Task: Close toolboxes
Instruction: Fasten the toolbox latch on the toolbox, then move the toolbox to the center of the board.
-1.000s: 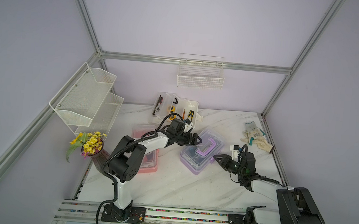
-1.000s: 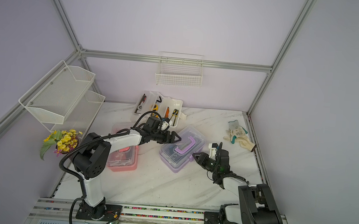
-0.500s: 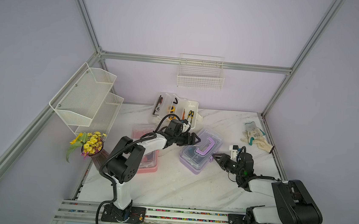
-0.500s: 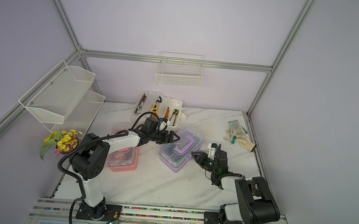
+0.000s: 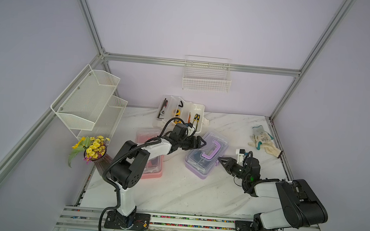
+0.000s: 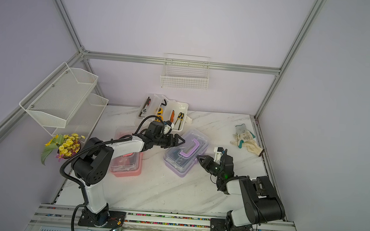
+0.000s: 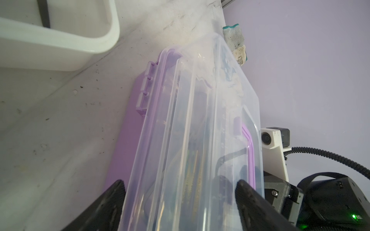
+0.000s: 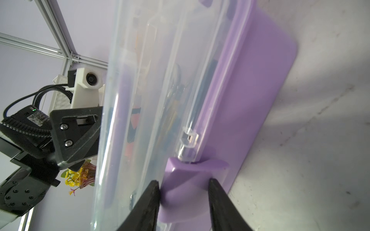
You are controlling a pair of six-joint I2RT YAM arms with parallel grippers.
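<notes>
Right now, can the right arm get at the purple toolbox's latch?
Probably yes: its jaws stand either side of the latch on the purple toolbox, with nothing else in the way.

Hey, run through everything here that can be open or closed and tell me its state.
purple toolbox: lid down, latch sticking out
white toolbox: open, tools showing
pink toolbox: lid down, latch unclear
left gripper: open over the purple toolbox
right gripper: part open around the latch

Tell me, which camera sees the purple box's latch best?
The right wrist view: the latch shows big, between the fingers of the right end effector. In both top views it is a tiny purple bit on the box edge. The left wrist view faces the box's other side, hiding it.
</notes>
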